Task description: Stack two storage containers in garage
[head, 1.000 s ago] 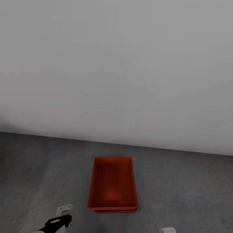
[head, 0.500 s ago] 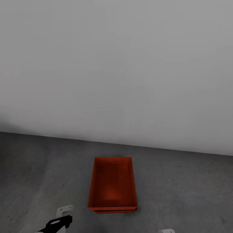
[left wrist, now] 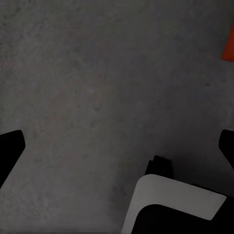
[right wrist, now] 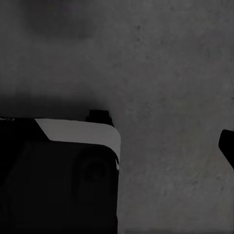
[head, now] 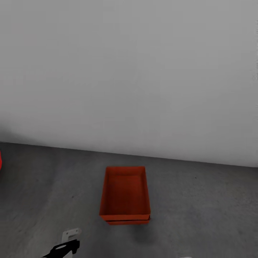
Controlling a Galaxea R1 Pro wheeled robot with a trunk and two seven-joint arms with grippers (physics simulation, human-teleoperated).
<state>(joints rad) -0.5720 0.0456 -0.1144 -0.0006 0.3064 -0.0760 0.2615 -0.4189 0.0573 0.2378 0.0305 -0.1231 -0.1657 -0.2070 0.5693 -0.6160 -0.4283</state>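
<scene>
Containers: we see the two storage containers (head: 124, 193) stacked on the floor, in the middle of the head view, a little short of the wall. Only a thin strip of the lower one shows under the near edge of the upper one.
Shape: both are orange-red rectangular boxes without lids, with low straight walls and a plain flat bottom. The long sides run away from us.
Fit: the upper box sits nearly square on the lower one; we see a dark slit between their near rims.
Floor: the floor (head: 200, 211) is dark grey concrete, rough and matte, with faint mottling and small specks.
Wall: the wall (head: 129, 71) behind is plain pale grey, smooth, and meets the floor in a straight line.
Left edge: a small red sliver (head: 0, 160) shows at the far left where floor and wall meet; we cannot tell what it is.
Left tool: the left tool (head: 68, 240) hangs at the near left, well apart from the boxes. In the left wrist view its dark fingertips (left wrist: 10, 148) stand wide apart over bare concrete, with an orange corner of a container (left wrist: 228, 45) at the edge.
Right tool: in the right wrist view one dark fingertip (right wrist: 226, 146) shows over the concrete; we cannot tell whether the right tool is apart or together.
</scene>
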